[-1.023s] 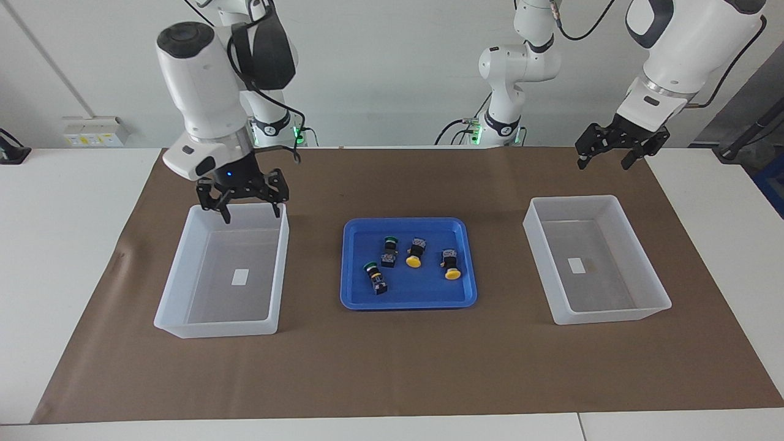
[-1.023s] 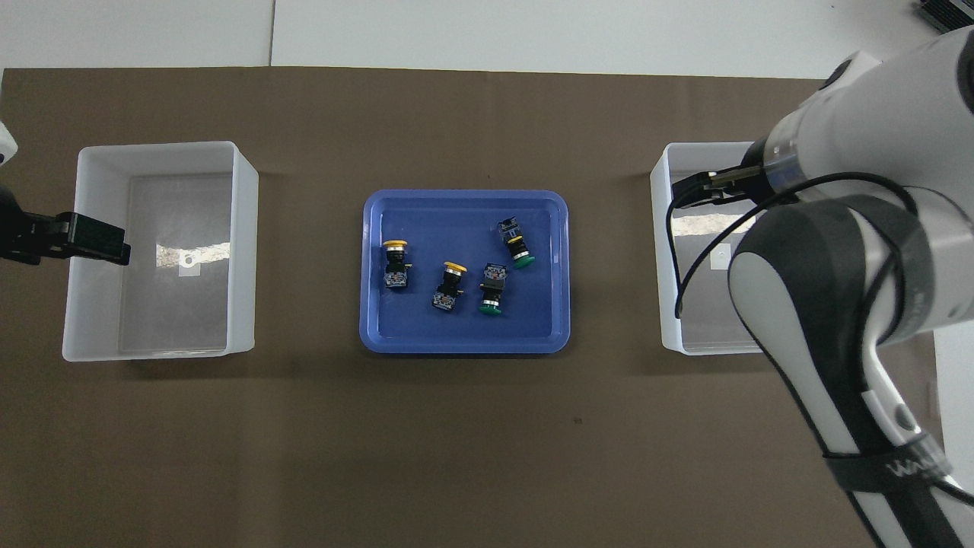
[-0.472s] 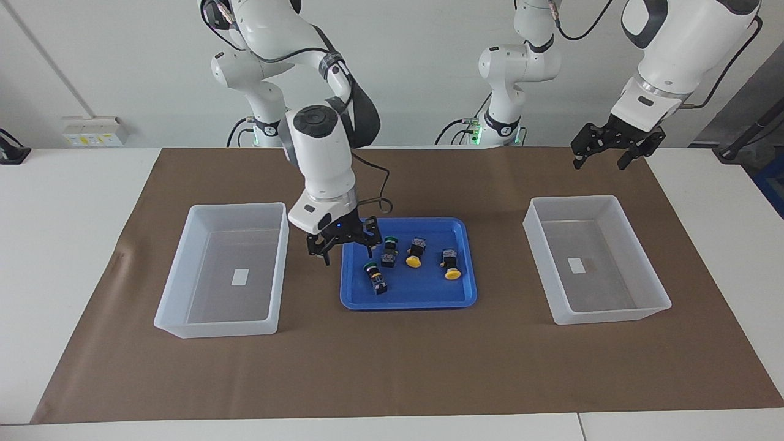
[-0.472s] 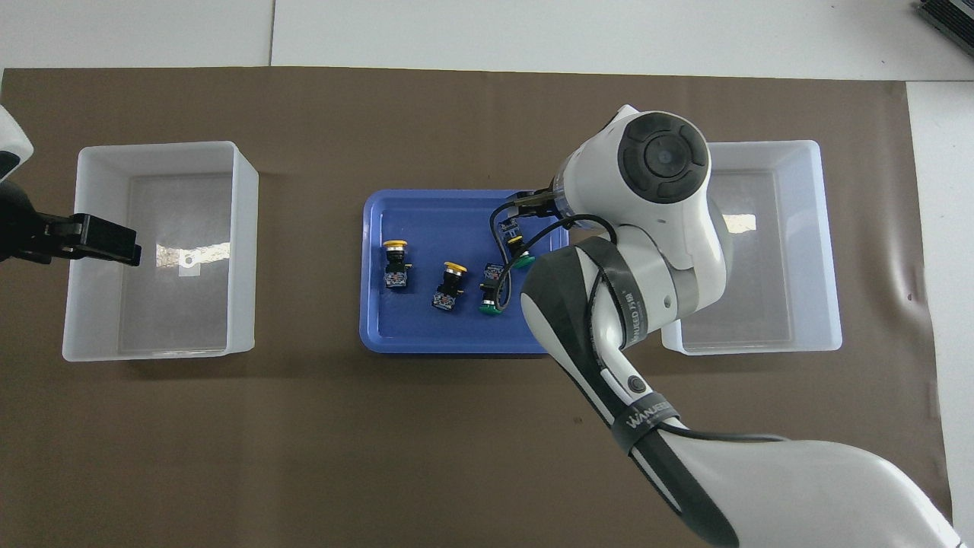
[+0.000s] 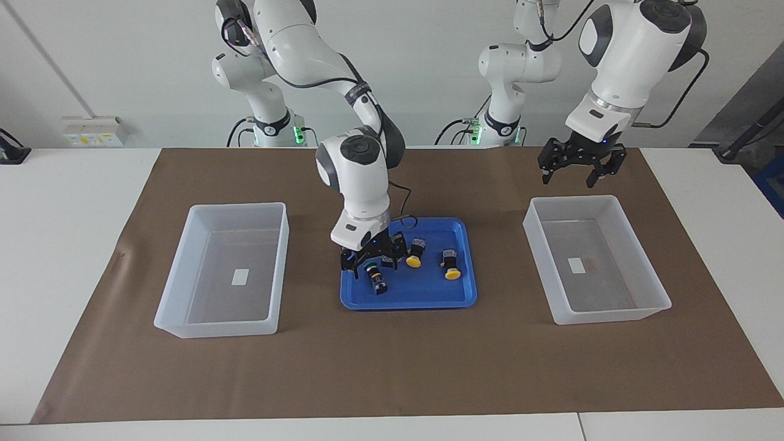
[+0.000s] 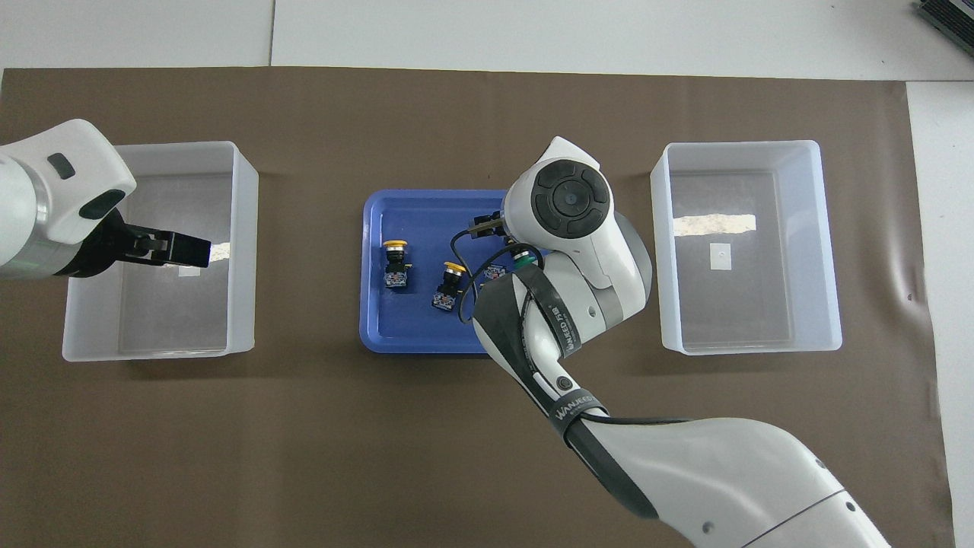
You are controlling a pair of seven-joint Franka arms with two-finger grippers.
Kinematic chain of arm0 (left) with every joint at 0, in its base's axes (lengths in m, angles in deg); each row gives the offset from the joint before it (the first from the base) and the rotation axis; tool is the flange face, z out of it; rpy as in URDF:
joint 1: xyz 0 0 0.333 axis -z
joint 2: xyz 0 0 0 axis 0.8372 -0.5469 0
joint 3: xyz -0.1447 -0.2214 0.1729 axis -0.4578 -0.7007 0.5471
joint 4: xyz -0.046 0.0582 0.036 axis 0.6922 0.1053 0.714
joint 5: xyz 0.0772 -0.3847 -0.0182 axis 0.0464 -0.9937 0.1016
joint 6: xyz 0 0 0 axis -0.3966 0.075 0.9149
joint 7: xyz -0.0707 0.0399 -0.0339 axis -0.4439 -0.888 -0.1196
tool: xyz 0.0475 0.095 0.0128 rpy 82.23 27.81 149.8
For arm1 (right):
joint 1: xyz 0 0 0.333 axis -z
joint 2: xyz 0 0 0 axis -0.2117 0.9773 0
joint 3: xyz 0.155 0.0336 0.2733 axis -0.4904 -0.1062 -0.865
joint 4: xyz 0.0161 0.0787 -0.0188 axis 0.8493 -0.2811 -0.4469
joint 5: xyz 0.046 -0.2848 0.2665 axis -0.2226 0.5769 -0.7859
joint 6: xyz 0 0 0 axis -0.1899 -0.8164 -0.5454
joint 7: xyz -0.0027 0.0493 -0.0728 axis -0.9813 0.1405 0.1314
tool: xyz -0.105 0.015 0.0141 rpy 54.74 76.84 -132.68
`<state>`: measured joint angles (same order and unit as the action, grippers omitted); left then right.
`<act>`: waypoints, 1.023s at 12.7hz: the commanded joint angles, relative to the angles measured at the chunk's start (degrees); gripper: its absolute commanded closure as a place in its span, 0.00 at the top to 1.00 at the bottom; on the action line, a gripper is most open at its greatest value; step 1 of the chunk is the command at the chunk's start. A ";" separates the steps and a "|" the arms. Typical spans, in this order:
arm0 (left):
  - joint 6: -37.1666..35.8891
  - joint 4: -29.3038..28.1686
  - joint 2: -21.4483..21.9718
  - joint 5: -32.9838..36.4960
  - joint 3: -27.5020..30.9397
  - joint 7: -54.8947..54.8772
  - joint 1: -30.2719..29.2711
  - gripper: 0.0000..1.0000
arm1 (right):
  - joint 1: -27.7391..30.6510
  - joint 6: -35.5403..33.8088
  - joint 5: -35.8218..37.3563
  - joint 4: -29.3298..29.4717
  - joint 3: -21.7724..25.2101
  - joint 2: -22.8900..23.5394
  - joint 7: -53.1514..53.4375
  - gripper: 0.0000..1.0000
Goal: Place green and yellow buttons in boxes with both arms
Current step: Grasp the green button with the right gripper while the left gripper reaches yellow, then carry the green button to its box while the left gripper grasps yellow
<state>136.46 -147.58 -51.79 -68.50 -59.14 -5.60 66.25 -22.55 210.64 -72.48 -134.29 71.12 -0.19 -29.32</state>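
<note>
Right gripper [image 5: 371,258]: you see the black two-finger gripper has swung from the translucent white plastic box [image 5: 184,306] at frame left down over the shallow blue tray [image 5: 409,301], jaws spread, above a green-capped button [image 5: 371,268].
Meaning: pick is about to start; nothing boxed yet.
Left gripper [image 5: 580,164]: has drifted toward centre, released, over the other box.
Buttons: two yellow-capped buttons [image 5: 452,273] lie mid-tray.
In the way: second green-capped button [image 6: 522,260] sits close beside, mostly hidden under the arm.

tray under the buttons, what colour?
Blue, solid with no pattern: the tray shows best in the facing view.
</note>
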 commanded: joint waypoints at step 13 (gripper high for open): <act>27.79 -12.71 -8.29 -0.52 0.69 21.34 14.06 1.00 | -0.91 7.78 0.92 -7.35 -0.24 0.48 -1.60 0.45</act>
<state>160.95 -157.23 -61.34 -68.51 -59.30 15.07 79.27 -23.51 216.17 -72.38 -140.15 71.02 0.54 -30.44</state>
